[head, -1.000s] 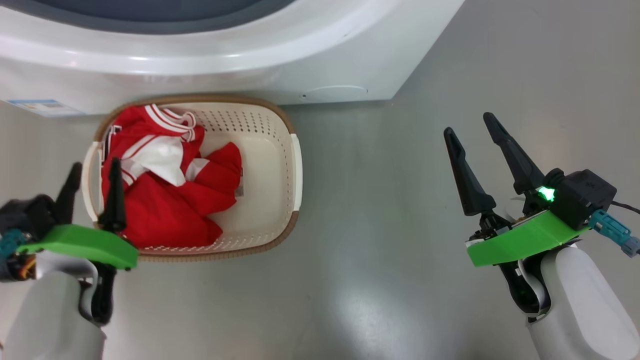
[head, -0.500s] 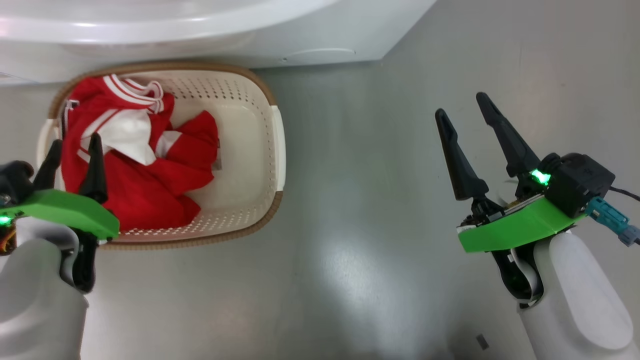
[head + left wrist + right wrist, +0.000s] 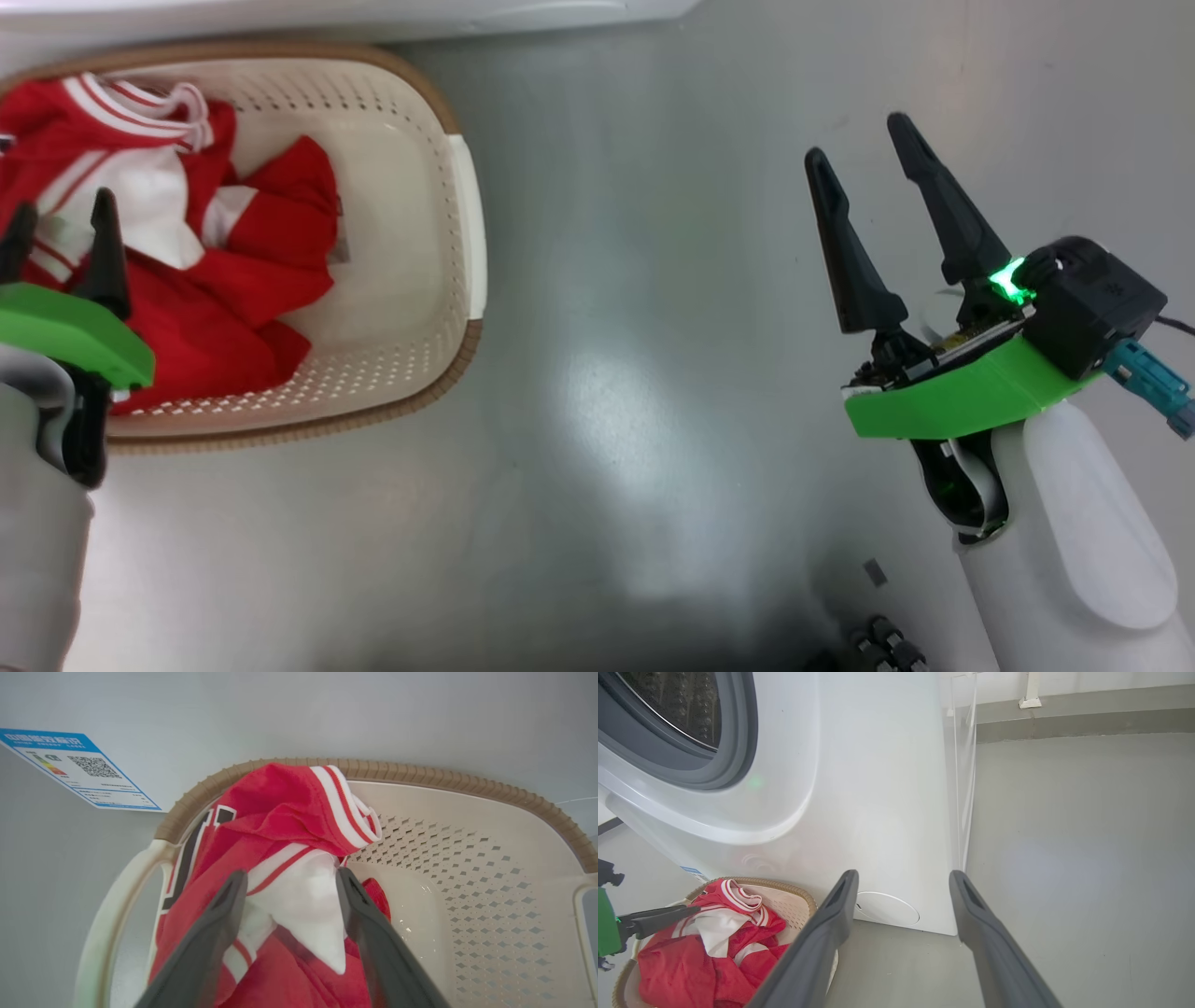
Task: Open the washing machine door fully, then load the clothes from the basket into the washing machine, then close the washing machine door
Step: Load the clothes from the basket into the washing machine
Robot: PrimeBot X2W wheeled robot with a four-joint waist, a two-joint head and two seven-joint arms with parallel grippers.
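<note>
Clothes: one heap of red fabric with white stripes and a white patch, lying in the left half of the basket, its striped ribbed edge at the end nearest the washing machine and its bulk running back from there toward the robot. Basket: cream, perforated, with a brown rim and a white side handle; it stands on the grey floor just in front of the machine, long axis parallel to the machine's front, right half bare. Left gripper: fingers spread, holding nothing, poised above the heap and pointing toward the machine; in the left wrist view its fingers straddle the white patch, and whether the tips touch the fabric cannot be told. Blue label sticker: on the machine's front, left of the basket. Right gripper: fingers spread, empty, over bare floor well to the right of the basket; in the right wrist view it faces the machine's lower right corner. Round flap: low on the front. Grey rubber ring: around the steel drum.
</note>
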